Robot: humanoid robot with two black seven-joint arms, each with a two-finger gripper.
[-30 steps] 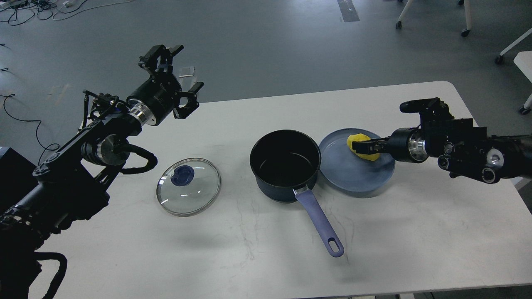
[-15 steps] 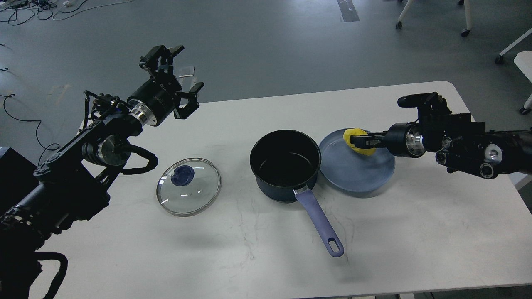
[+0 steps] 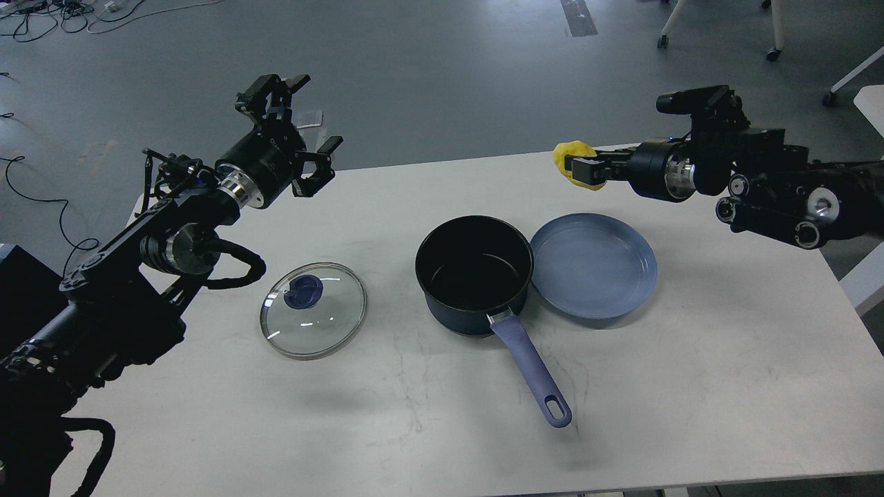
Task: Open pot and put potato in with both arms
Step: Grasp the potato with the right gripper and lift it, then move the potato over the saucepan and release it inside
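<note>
The dark navy pot (image 3: 474,275) stands open at the table's middle, its black inside bare, its periwinkle handle (image 3: 532,369) pointing toward me. Its glass lid (image 3: 313,310) with the blue knob lies flat on the table to the left. My right gripper (image 3: 579,169) is shut on the yellow potato (image 3: 570,161) and holds it high in the air, above the table's far edge, up and to the right of the pot. My left gripper (image 3: 293,138) is open and empty, raised over the table's far left corner.
A shallow light-blue plate (image 3: 594,266) lies bare, touching the pot's right side. The white table (image 3: 690,386) ends close behind the grippers. Chair legs and cables lie on the grey floor beyond.
My right gripper has lifted the potato off the light-blue plate and carried it up and slightly left. The left arm has barely moved.
</note>
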